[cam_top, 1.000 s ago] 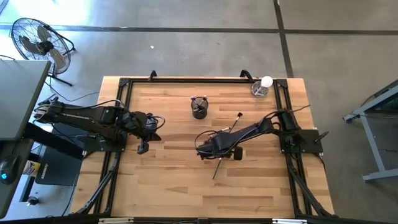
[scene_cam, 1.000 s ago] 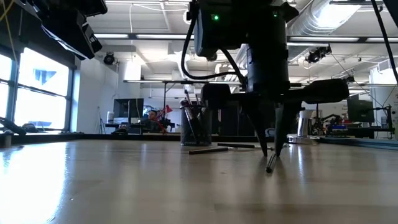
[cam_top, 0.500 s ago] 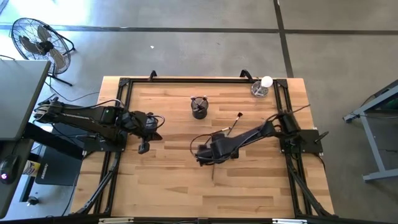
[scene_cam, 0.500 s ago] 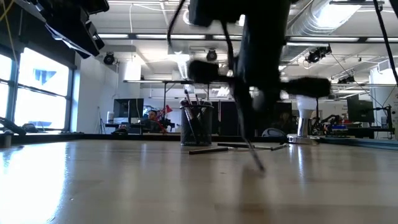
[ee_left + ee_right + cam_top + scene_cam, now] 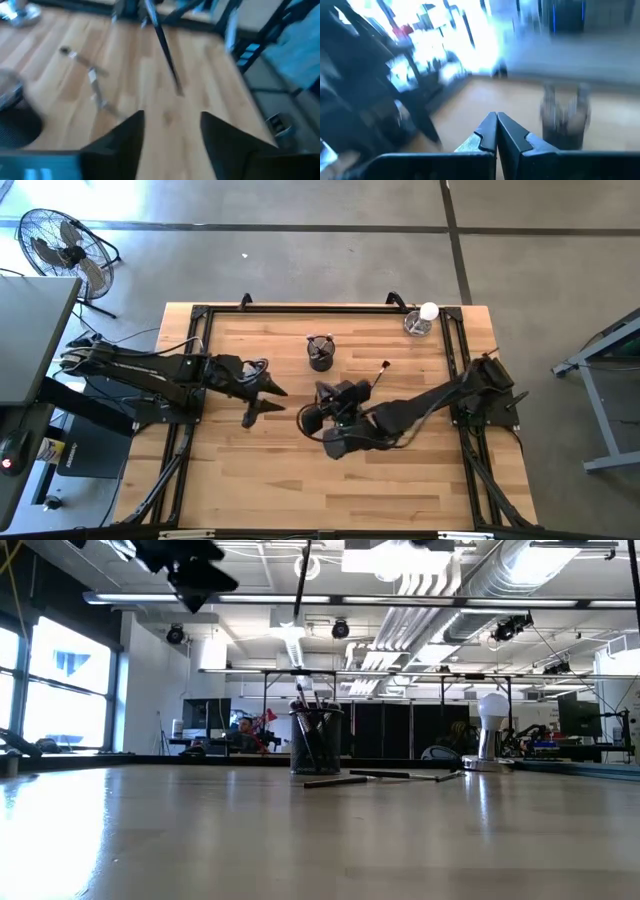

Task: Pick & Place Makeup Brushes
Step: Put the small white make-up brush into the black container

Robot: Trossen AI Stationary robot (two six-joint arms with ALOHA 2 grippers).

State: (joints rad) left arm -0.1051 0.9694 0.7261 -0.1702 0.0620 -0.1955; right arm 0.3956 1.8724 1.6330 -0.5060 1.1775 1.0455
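Note:
My right gripper (image 5: pixel 322 420) hangs over the middle of the table, its fingers shut (image 5: pixel 496 131) on one thin dark makeup brush (image 5: pixel 165 50). That brush also shows as a dark stick high in the low view (image 5: pixel 300 580). My left gripper (image 5: pixel 262 402) is open (image 5: pixel 172 132) just left of it and points toward the held brush. A black cup (image 5: pixel 320 352) near the far side holds several brushes upright (image 5: pixel 312 710). Two or three more brushes lie flat on the wood to its right (image 5: pixel 375 378) (image 5: pixel 380 776). My right gripper pinches the dark brush between its two shut fingers; its own body hides the place of contact. The brush hangs below it, slightly tilted. Its lower end (image 5: pixel 179 91) is free, well clear of the table (image 5: pixel 296 622).
A shiny metal stand with a white bulb-shaped top stands at the far right corner. Black frame rails (image 5: pixel 200 360) run along the table's left, far and right sides. Bare wood (image 5: pixel 330 490) spreads across the near half.
My right gripper has risen from the tabletop and moved toward the left, taking the dark brush with it. The brush, which lay with one end on the wood, now hangs clear. My left gripper has moved toward the table's middle, closer to the held brush.

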